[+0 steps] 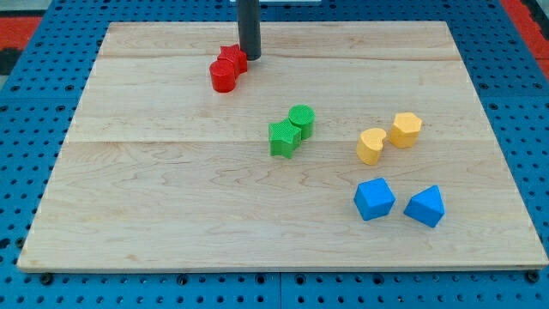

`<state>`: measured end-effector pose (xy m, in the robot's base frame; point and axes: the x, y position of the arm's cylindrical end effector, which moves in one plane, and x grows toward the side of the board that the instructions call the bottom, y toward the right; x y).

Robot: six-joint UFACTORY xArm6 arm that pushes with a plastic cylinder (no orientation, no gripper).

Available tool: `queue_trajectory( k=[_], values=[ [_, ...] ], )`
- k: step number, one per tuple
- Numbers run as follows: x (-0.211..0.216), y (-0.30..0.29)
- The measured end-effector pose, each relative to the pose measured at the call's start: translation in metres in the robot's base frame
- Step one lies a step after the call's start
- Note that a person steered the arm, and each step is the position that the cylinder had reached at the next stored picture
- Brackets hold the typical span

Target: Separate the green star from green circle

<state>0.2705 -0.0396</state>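
The green star [282,137] lies near the middle of the wooden board [154,197]. The green circle [302,119] touches it on its upper right. My tip [250,57] is at the view's top, well above and left of the green pair. It stands right next to the red star [233,58], on that block's right.
A red cylinder-like block [223,75] touches the red star below it. A yellow heart [371,146] and a yellow hexagon [406,129] sit at the right. Two blue blocks [374,198] [425,207] lie at the lower right. Blue pegboard surrounds the board.
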Motion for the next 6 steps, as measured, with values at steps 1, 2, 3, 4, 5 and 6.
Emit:
queue_trajectory(
  k=[1,2,3,4,5,6],
  values=[
    [0.000,0.000],
    [0.027,0.020],
    [0.035,0.079],
    [0.098,0.115],
    [0.115,0.100],
    [0.158,0.078]
  ],
)
